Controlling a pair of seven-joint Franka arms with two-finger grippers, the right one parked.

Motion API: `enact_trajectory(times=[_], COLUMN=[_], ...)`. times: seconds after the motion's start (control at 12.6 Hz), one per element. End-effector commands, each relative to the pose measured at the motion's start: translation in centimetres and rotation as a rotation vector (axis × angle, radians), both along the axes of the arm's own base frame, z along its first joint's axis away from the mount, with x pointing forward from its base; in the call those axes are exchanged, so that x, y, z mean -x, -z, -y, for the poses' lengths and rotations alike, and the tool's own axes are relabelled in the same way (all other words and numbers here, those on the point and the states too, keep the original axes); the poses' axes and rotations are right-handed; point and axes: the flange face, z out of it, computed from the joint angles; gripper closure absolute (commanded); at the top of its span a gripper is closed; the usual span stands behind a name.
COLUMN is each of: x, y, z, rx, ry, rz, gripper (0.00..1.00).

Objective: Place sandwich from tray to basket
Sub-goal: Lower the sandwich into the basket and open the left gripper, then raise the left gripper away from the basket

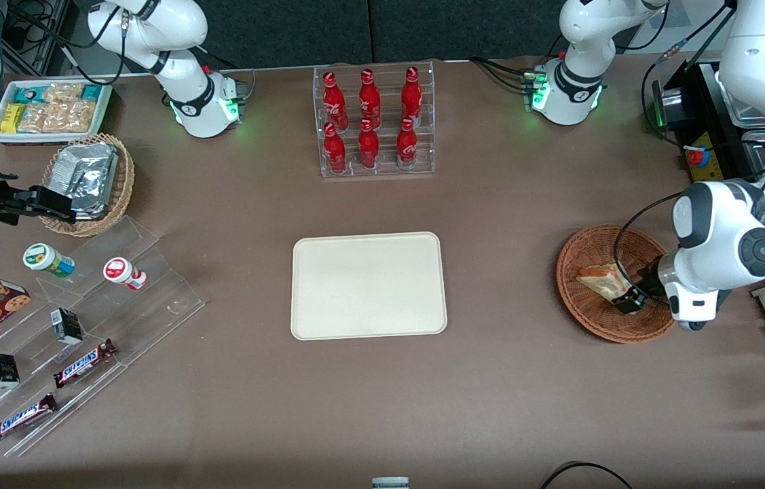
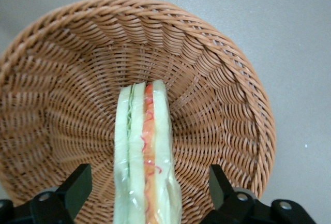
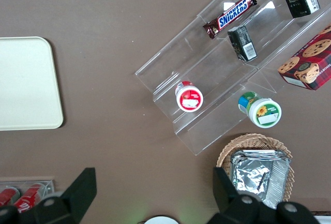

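Labels noted; wording legible only on the candy bars. Clear stepped rack (image 1: pixel 151 305), toward parked arm's end of table: holds the following. Candy bar (image 3: pixel 230 16), farther from the front camera than its twin (image 1: pixel 22 418): carries pale lettering on a blue panel, reading SNICKERS. Red-lidded jar (image 3: pixel 190 98): bears a round red label with a white band. Sunflower-lidded jar (image 3: pixel 261 113): bears a round green label with a yellow flower and a white strip. Black carton (image 3: pixel 241 43): shows a pale printed panel. Cookie box (image 3: pixel 310 58), at the rack: shows printed cookies on red.
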Motion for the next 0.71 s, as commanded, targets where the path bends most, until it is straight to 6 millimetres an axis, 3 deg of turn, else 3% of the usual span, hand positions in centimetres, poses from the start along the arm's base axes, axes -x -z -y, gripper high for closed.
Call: enact_trajectory(times=[0.0,0.24,0.47,0.63], x=[0.7,1.6,3.0,3.5], y=[-2.3,-5.0,-10.0,-12.3], z=[-0.6,-1.0,-2.2,-2.0], rx=[-0.006,-0.014,-0.013,-0.022], ry=[0.122,0.24,0.365,0.385], rz=[-0.016,-0.038,-0.07,-0.06], gripper=[0.0,0.0,0.0,0.0])
